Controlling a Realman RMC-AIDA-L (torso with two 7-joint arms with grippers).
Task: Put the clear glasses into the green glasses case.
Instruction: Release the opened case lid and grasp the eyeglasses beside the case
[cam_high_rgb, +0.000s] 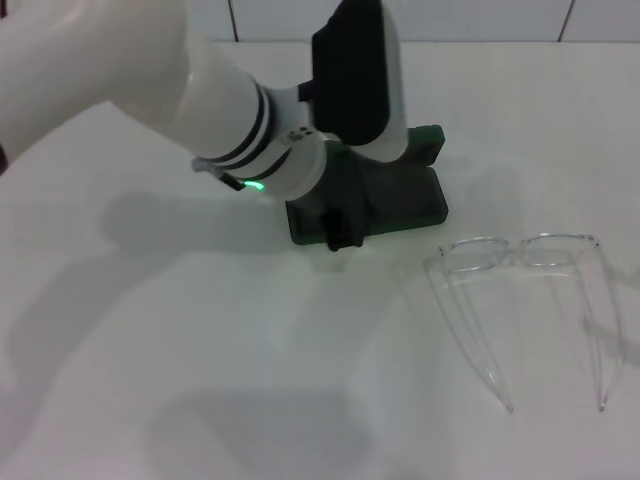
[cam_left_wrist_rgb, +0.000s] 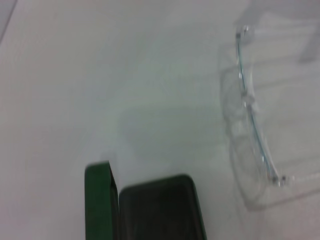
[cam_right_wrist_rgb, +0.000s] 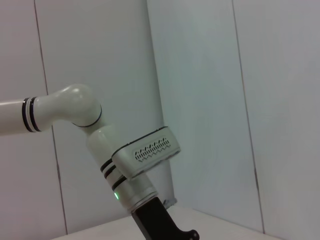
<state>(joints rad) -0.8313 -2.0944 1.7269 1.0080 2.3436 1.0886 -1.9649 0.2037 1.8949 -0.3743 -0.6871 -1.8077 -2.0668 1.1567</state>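
The green glasses case (cam_high_rgb: 400, 200) lies open near the middle of the white table, its lid (cam_high_rgb: 430, 140) raised at the far side. In the left wrist view the case (cam_left_wrist_rgb: 160, 210) shows its dark lining beside the brighter green lid edge (cam_left_wrist_rgb: 102, 200). My left gripper (cam_high_rgb: 345, 225) hangs over the case's left half and hides part of it. The clear glasses (cam_high_rgb: 520, 248) rest on the table to the right of the case, apart from it, temple arms unfolded and pointing toward me. The left wrist view also shows the glasses (cam_left_wrist_rgb: 250, 115). My right gripper is out of view.
The white table (cam_high_rgb: 200, 350) spreads out on all sides, with a tiled wall (cam_high_rgb: 480, 20) behind it. My left forearm (cam_high_rgb: 150, 80) crosses the upper left of the head view. The right wrist view shows only the left arm (cam_right_wrist_rgb: 145, 155) against a wall.
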